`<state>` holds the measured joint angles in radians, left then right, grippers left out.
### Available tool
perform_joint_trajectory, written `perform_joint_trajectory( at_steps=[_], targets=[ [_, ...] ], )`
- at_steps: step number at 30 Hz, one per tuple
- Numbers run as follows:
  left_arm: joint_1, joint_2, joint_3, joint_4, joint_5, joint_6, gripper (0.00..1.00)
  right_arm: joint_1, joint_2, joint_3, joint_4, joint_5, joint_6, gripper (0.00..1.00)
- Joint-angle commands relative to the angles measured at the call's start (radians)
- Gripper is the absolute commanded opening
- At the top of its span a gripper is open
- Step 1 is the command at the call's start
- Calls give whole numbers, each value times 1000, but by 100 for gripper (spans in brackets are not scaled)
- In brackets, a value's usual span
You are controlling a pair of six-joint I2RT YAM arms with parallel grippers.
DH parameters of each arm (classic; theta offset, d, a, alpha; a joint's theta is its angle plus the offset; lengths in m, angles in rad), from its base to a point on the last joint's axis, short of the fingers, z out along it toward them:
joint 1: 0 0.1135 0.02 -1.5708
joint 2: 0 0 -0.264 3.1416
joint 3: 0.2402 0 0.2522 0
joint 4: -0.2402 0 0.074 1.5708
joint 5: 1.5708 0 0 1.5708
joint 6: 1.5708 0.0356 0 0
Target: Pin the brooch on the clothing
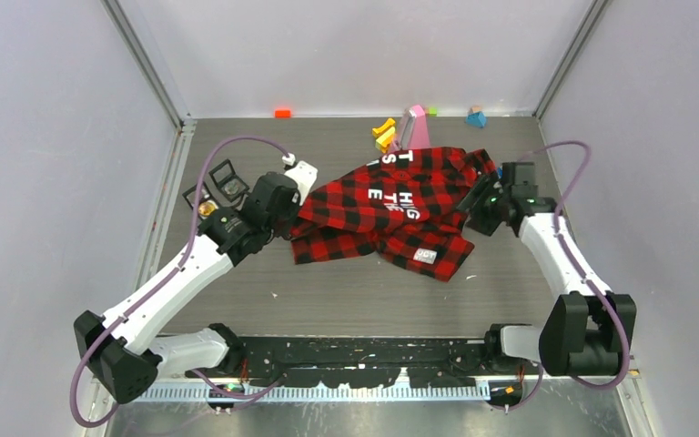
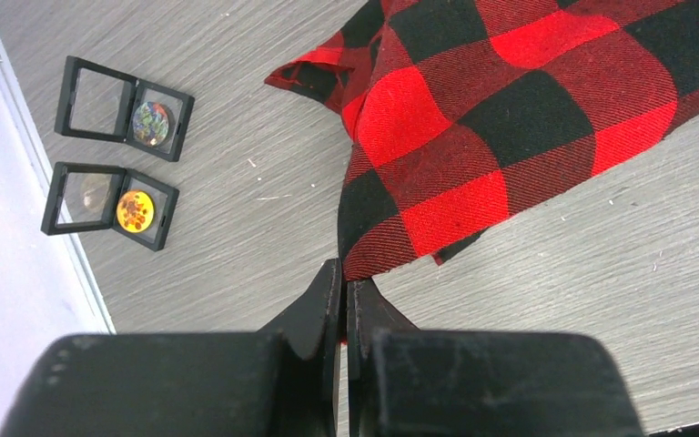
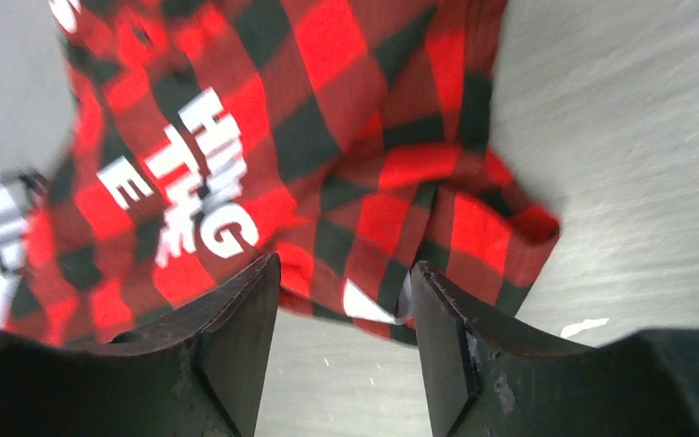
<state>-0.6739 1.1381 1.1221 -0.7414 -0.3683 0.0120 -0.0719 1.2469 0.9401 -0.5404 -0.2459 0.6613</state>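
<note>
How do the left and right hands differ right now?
The left hand is shut, its tips at a corner of the clothing; the right hand is open. The left hand sits at the clothing's left edge, the right hand at its right edge. Both point at the clothing.

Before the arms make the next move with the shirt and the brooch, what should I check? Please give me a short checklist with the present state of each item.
1. Left claw grips the shirt: ok, it is shut on the hem.
2. Right claw ready to grasp: ok, it is open, with the shirt's edge at its fingertips.
3. Shirt spread flat for pinning: not ok, it lies bunched and folded.
4. Brooch in a claw: not ok; the orange brooch and the greenish brooch lie apart from both claws.
5. Pink box clear of the shirt: cannot tell; it stands right at the shirt's far edge.
</note>
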Motion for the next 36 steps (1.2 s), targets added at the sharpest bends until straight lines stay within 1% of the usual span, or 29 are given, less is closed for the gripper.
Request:
perform_joint_trajectory(
  at_steps=[1, 3, 8, 12, 13, 15, 17, 19, 21, 23, 26, 28, 30, 31, 32, 33, 34, 36],
  targets=[
    [5, -45, -9, 51, -53, 2, 0, 159, 8, -40, -56, 142, 47, 60],
    [5, -47, -11, 50, -63, 3, 0, 199, 7, -66, -78, 174, 68, 59],
    [5, -49, -16, 51, -86, 3, 0, 307, -5, -173, -19, 143, 140, 62],
    [4, -49, -17, 50, -91, 4, 0, 353, -20, -220, -15, 224, 186, 62],
    [5, -49, -19, 51, -91, 3, 0, 360, -33, -242, -4, 296, 200, 62],
    [5, -49, -18, 53, -86, 3, 0, 363, -76, -281, 42, 347, 216, 61],
    [5, -45, -18, 52, -82, 3, 0, 363, -103, -313, 110, 333, 236, 61],
    [4, -41, -17, 50, -83, 3, 0, 363, -96, -333, 172, 294, 255, 61],
    [5, -40, -18, 48, -82, 3, 0, 363, -60, -337, 207, 269, 258, 59],
    [5, -40, -19, 52, -80, 2, 0, 364, 0, -331, 238, 228, 250, 55],
    [5, -36, -20, 53, -79, 3, 0, 366, 51, -337, 318, 165, 258, 54],
    [5, -33, -20, 51, -79, 3, 0, 368, 82, -337, 352, 140, 265, 51],
    [5, -29, -21, 51, -79, 4, 0, 369, 108, -340, 389, 115, 275, 41],
    [5, -28, -22, 51, -81, 5, 0, 369, 123, -339, 403, 92, 284, 28],
    [4, -25, -22, 50, -81, 6, 0, 369, 128, -335, 422, 83, 288, 21],
    [4, -23, -22, 51, -86, 6, 0, 369, 133, -329, 427, 75, 294, 7],
    [5, -20, -24, 52, -92, 6, 0, 368, 131, -312, 427, 74, 295, 2],
    [12, -16, -22, 55, -100, 7, 0, 357, 112, -264, 411, 76, 292, 1]
  ],
)
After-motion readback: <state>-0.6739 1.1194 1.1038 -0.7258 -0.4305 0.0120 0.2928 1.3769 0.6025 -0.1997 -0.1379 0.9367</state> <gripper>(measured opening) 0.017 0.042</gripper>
